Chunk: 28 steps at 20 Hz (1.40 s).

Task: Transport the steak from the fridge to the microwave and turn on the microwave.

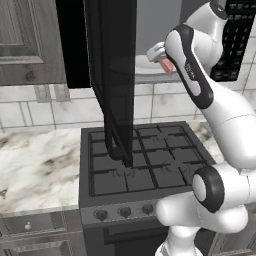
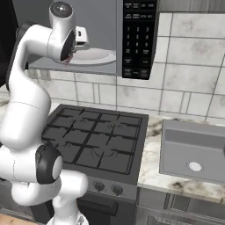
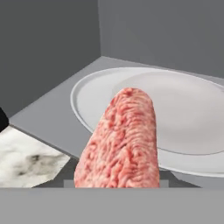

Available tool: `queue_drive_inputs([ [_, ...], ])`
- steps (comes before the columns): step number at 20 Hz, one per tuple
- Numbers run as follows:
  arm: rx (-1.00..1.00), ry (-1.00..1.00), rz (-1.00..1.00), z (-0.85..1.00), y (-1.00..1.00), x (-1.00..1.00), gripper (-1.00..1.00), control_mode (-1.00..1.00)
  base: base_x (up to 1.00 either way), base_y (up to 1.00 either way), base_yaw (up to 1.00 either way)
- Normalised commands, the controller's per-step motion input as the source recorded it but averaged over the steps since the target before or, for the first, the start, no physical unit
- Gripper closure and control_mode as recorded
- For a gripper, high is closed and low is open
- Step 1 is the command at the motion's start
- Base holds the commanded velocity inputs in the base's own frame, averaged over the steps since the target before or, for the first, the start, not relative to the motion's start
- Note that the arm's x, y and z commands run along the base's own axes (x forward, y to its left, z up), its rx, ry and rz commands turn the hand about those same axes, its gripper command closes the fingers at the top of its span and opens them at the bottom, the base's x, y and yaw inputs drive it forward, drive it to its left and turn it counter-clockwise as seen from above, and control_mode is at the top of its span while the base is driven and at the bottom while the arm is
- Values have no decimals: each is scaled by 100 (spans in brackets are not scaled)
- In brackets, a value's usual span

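Inside grey-walled microwave [image 2: 132, 39]: fingers [image 3: 117, 186] clenched on grainy pink steak [image 3: 120, 142] above smooth round white plate [image 3: 183, 113].

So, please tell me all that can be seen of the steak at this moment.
The steak is a small pinkish-red slab of raw-looking meat with a grainy, mottled surface and a rounded far end. In the hand view it rises from the bottom edge, held in the shut gripper, and points into the open microwave. Its tip reaches over the near rim of the white turntable plate; whether it touches the plate cannot be told. In the left base view a small pink part shows beside the arm, at the microwave's opening.
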Motion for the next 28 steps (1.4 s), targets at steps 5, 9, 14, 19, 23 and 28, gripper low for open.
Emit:
queue_drive_inputs([
  [5, -6, 1, 0, 0, 0, 30, 100, -100, 0, 0, 0],
  [9, -3, 0, 0, 0, 0, 28, 100, -100, 0, 0, 0],
  [14, -2, 0, 1, -1, 0, 28, 100, -100, 0, 0, 0],
  [19, 0, 0, 0, -5, 0, 33, 100, -100, 0, 0, 0],
  [23, 0, 0, 0, -5, 0, 31, 100, -100, 0, 0, 0],
  [28, 0, 2, 0, 0, 0, 31, 100, -100, 0, 0, 0],
])
